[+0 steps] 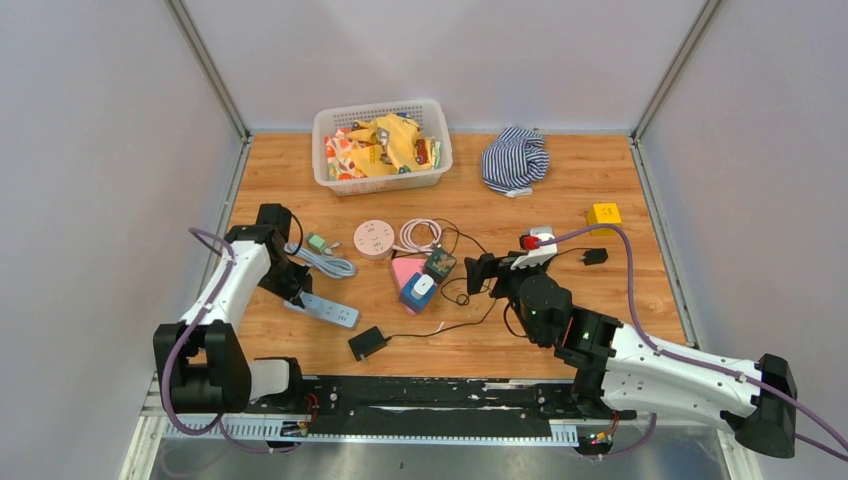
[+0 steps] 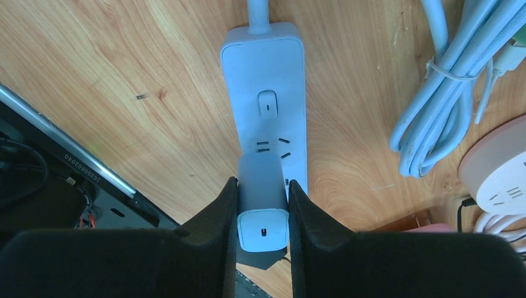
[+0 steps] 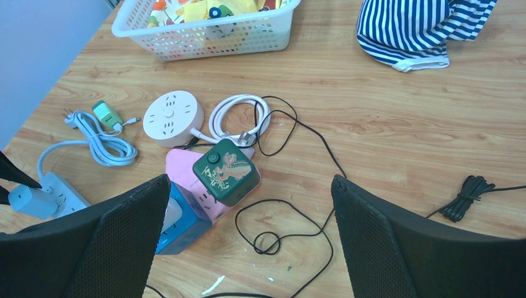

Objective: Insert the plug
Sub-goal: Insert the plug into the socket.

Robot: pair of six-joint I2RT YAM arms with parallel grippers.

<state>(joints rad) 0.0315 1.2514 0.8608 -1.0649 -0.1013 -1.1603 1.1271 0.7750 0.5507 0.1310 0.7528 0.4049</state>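
A pale-blue power strip (image 2: 263, 93) lies on the wooden table, its switch and one socket showing. My left gripper (image 2: 263, 186) is shut on a pale-blue plug adapter (image 2: 263, 214), which stands upright on the strip's face just below that socket. Its prongs are hidden, so I cannot tell how deep it sits. In the top view the strip (image 1: 335, 314) lies at the left, with the left gripper (image 1: 297, 287) over its left end. The right wrist view shows the adapter (image 3: 28, 200) on the strip (image 3: 62, 189) at far left. My right gripper (image 3: 248, 186) is open and empty above a loop of black cable.
A coiled pale-blue cable (image 1: 328, 263) and a round socket hub (image 1: 373, 240) lie beside the strip. A pink strip with green (image 1: 438, 263) and blue cubes (image 1: 417, 291) sits mid-table. A black adapter (image 1: 367, 343), a basket (image 1: 330, 135), a striped cloth (image 1: 515, 158) and a yellow block (image 1: 603, 213) are around.
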